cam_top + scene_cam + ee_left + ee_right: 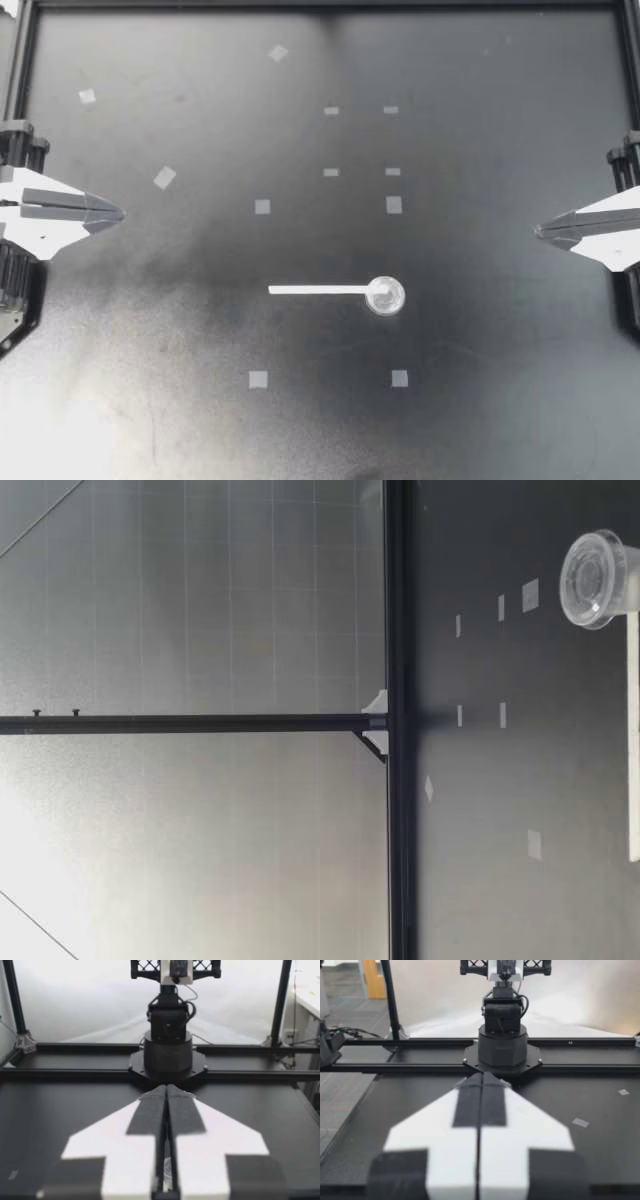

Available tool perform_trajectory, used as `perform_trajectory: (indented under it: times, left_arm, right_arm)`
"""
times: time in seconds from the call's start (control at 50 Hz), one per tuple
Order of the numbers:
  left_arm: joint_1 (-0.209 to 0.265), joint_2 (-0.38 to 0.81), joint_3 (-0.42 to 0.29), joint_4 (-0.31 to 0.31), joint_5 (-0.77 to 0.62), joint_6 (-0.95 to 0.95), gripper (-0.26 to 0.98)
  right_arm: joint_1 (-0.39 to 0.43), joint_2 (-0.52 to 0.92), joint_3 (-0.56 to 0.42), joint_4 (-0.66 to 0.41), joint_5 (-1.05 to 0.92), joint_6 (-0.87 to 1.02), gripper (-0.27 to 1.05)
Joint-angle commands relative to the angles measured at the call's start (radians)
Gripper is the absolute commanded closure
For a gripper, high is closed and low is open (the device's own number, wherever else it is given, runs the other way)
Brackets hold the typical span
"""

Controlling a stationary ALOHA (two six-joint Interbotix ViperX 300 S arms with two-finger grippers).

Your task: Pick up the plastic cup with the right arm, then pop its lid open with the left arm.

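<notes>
**Lidded cup and white strip mid-desk, both pincers clenched at the edges**

Top view: a clear lidded cup stands on the desk [480, 430], a little right of the middle. A white strip on the desk runs from it toward my left arm. Small tape marks [262, 207] lie around it, none touching it. My left pincer [118, 212] sits at the left edge and my right pincer [540, 231] at the right edge. Both are well apart from the cup and hold nothing.

Low view: the cup stands near this camera, its lid [592, 578] bright against the dark desk [500, 910]. No pincer shows here, only the frame rail [396, 600] at the far side.

Left wrist view: the left pincer [166, 1089] is clenched, fingers pressed together on nothing, and points at my right arm's base [167, 1055]. I can just make out the cup here.

Right wrist view: the right pincer [481, 1076] is likewise clenched and empty, facing my left arm's base [502, 1050], with tape marks [580, 1122] beside it.

As I judge the risk, the cup is small and round, so fingers could slide over it or nudge it away. A touch could tip the light cup. A clenched pincer would only push it.
</notes>
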Motion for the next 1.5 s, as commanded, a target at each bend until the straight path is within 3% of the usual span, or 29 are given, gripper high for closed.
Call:
perform_trajectory:
  times: [0.0,0.12,0.24,0.52,0.68,0.88,1.04,1.32,1.48]
  left_arm:
    - [-0.012,0.006,0.014,0.003,-0.015,0.006,0.74]
    - [-0.012,0.012,0.054,0.003,-0.028,-0.014,0.83]
    - [-0.012,0.035,0.060,0.002,-0.029,-0.015,0.82]
    - [-0.012,0.156,-0.051,-0.017,-0.029,-0.002,0.82]
    - [-0.006,0.295,-0.098,-0.015,-0.046,0.025,0.82]
    - [-0.006,0.506,-0.120,-0.017,-0.236,0.032,0.82]
    - [-0.006,0.675,-0.190,-0.017,-0.311,0.038,0.82]
    - [-0.006,0.927,-0.339,-0.015,-0.328,0.040,0.82]
    - [-0.006,1.020,-0.407,-0.014,-0.330,0.040,0.82]
  right_arm:
    - [0.002,0.023,-0.005,-0.002,-0.003,-0.003,0.70]
    - [0.003,0.061,0.041,0.008,0.041,0.009,0.87]
    - [0.002,0.121,0.043,0.031,0.120,0.043,0.88]
    - [-0.028,0.114,-0.028,0.031,0.179,0.043,0.88]
    - [-0.049,0.132,-0.063,0.031,0.264,0.051,0.87]
    - [-0.049,0.242,-0.058,0.031,0.267,0.126,0.85]
    - [-0.049,0.327,-0.040,0.031,0.252,0.186,0.70]
    - [-0.048,0.431,0.017,0.031,0.097,0.227,0.24]
    - [-0.041,0.549,0.003,0.031,0.052,0.276,0.15]
